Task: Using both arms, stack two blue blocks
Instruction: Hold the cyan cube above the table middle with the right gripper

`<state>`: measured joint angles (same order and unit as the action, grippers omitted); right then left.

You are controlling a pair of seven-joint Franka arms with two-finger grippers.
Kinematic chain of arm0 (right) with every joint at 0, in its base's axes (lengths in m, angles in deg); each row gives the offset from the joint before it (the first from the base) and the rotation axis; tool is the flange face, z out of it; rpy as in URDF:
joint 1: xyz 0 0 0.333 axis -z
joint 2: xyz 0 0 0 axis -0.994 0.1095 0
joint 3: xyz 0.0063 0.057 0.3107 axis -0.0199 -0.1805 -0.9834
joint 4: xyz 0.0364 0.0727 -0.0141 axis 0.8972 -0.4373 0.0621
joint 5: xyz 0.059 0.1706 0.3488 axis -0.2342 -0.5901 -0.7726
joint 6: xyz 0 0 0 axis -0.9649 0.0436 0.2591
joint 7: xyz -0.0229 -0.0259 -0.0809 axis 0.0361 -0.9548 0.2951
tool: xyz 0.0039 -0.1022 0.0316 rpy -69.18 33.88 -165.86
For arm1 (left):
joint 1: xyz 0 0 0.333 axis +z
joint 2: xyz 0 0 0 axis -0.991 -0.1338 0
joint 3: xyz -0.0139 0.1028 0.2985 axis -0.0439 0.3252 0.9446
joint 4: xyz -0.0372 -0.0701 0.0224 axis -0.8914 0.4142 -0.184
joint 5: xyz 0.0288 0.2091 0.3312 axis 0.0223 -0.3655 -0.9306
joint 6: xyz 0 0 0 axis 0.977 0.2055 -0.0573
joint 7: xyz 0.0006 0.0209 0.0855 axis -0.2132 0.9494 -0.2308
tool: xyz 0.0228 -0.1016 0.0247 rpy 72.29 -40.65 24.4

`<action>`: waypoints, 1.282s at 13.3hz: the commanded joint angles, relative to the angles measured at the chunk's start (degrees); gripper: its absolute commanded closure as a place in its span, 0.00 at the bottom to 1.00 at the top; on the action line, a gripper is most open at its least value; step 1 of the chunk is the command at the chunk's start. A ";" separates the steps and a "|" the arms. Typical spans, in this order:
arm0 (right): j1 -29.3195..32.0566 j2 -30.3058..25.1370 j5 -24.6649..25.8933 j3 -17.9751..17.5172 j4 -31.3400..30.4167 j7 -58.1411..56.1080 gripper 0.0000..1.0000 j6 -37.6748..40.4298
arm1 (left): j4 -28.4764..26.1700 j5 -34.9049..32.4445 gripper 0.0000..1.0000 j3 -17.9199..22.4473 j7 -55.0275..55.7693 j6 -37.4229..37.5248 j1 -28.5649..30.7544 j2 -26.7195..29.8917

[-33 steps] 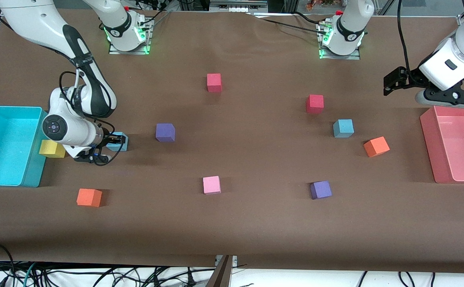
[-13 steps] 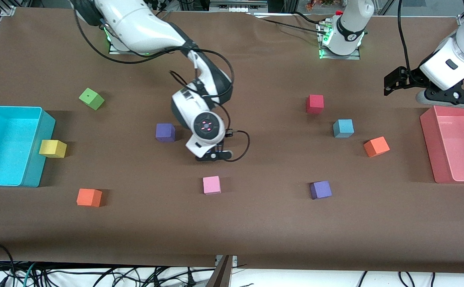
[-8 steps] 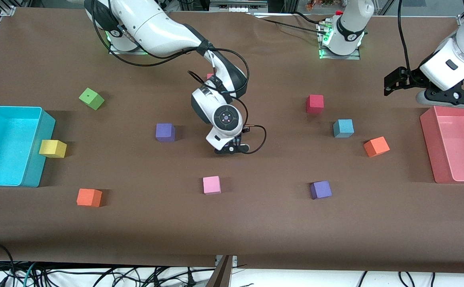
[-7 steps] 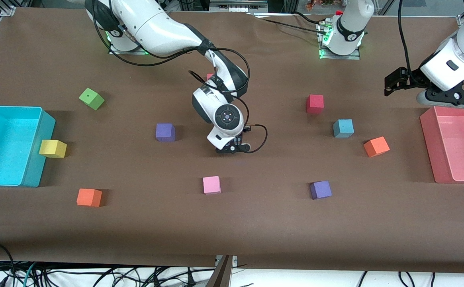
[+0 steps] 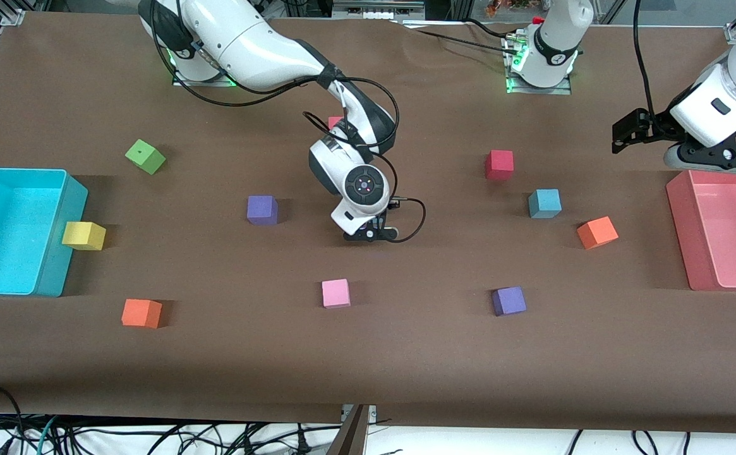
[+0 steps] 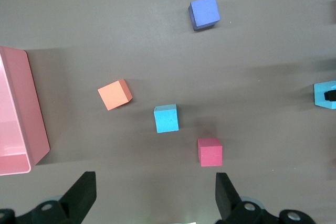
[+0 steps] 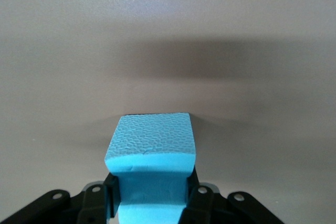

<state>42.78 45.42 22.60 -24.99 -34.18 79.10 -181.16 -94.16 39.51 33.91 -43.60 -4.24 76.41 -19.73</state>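
My right gripper (image 7: 151, 199) is shut on one light blue block (image 7: 151, 148), with a finger on each side of it. In the front view that gripper (image 5: 371, 234) hangs low over the middle of the table, and its wrist hides the block. The held block (image 6: 325, 94) shows at the edge of the left wrist view. The other blue block (image 5: 544, 203) rests on the table toward the left arm's end, between a red cube (image 5: 499, 164) and an orange cube (image 5: 597, 232). It also shows as the blue block (image 6: 166, 118) in the left wrist view. My left gripper (image 5: 623, 133) waits open and holds nothing, up in the air beside the pink bin (image 5: 721, 278); its jaws (image 6: 153, 203) stand wide apart.
A cyan bin (image 5: 58, 278) stands at the right arm's end with a yellow cube (image 5: 83, 236) against it. Purple cubes (image 5: 262, 210) (image 5: 508, 301), a pink cube (image 5: 335, 293), an orange cube (image 5: 141, 313), a green cube (image 5: 145, 156) and a half-hidden red cube (image 5: 335, 120) lie scattered.
The right gripper lifted the blue block from beside the cyan bin and carried it to the table's middle, slowing in the last half second. The left arm drifted slightly.
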 commanded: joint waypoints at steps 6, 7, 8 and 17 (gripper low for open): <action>-0.73 1.77 -0.81 -0.03 1.74 1.39 0.01 -3.04 | 2.13 -0.87 0.00 -0.68 0.23 1.11 0.10 -0.13; -0.91 1.77 -0.72 -0.03 1.74 1.13 0.01 -3.13 | 2.13 -0.87 0.00 -0.77 0.23 1.11 0.10 -0.13; -0.91 1.77 -0.72 -0.03 1.74 1.04 0.01 -3.13 | 2.13 -0.87 0.00 -0.77 0.23 1.11 0.10 -0.13; 0.93 -3.58 -0.63 0.33 1.74 -8.15 0.01 2.03 | 2.22 -0.78 0.00 -0.94 0.32 1.11 0.10 -0.13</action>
<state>42.61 44.38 22.61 -24.62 -32.21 75.67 -182.83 -93.26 39.51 33.38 -43.60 -4.24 76.37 -19.71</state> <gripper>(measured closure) 0.004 0.000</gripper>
